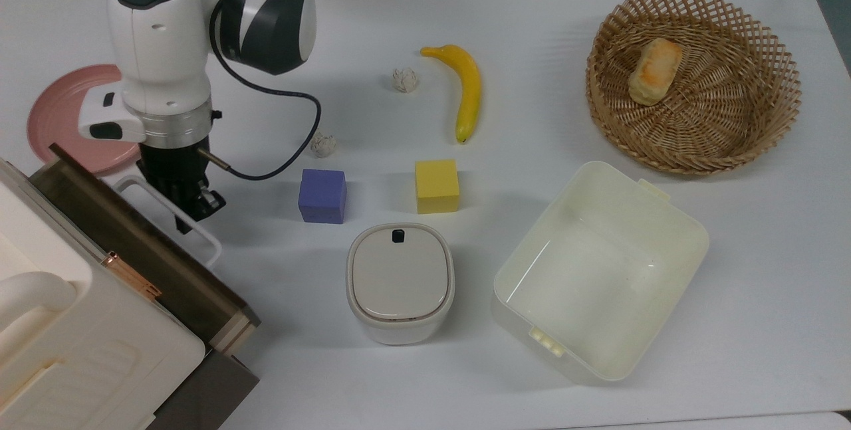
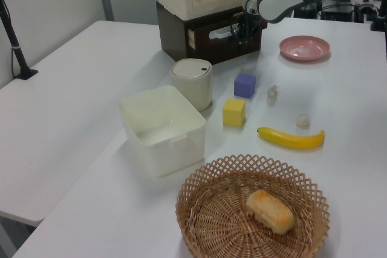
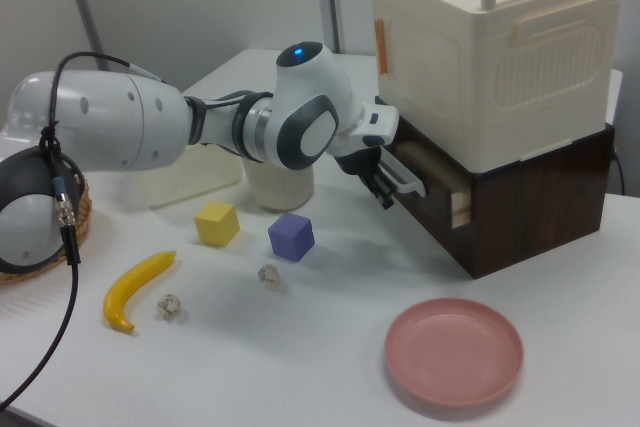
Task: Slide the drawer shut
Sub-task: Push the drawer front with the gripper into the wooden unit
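Note:
The drawer (image 1: 159,250) sticks a short way out of the cream cabinet (image 1: 73,343) at the top view's lower left, with a narrow strip of its light-wood inside showing behind the dark brown front panel. Its white loop handle (image 1: 213,246) points toward the table's middle. My gripper (image 1: 191,209) hangs over the handle, fingers together and pressed against it. In the right view the gripper (image 3: 383,190) meets the handle (image 3: 408,179) on the drawer (image 3: 445,185). The left view has the gripper (image 2: 242,32) at the drawer (image 2: 208,34).
A purple cube (image 1: 322,195) and a lidded beige bin (image 1: 400,282) stand close to the drawer front. A pink plate (image 1: 56,111) lies behind my arm. Farther right are a yellow cube (image 1: 437,185), a banana (image 1: 469,91), two crumpled balls, a cream tub (image 1: 598,270) and a wicker basket (image 1: 784,84).

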Tool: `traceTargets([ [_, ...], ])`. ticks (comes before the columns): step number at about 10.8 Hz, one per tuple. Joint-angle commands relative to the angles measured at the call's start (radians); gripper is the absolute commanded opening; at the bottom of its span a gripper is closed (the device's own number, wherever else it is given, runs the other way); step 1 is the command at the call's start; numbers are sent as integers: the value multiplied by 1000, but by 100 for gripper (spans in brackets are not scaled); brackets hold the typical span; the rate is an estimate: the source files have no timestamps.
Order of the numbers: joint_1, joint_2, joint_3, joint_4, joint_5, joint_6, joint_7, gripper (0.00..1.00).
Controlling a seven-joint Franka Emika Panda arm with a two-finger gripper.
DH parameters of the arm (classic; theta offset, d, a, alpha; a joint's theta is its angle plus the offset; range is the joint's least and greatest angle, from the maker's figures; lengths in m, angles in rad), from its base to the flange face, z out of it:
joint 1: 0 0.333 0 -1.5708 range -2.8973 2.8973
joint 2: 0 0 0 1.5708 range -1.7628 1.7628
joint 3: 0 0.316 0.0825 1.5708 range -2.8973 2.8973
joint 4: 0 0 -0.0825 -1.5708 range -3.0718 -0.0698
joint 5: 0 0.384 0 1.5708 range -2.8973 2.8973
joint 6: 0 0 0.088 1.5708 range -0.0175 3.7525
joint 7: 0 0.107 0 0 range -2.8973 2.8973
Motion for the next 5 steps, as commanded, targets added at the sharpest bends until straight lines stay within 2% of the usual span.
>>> traceTargets([
  [1, 8, 90, -37, 117, -12, 40, 26, 0],
  [3, 6, 116, -40, 148, -10, 51, 26, 0],
  [5, 8, 133, -40, 148, -10, 125, 26, 0],
])
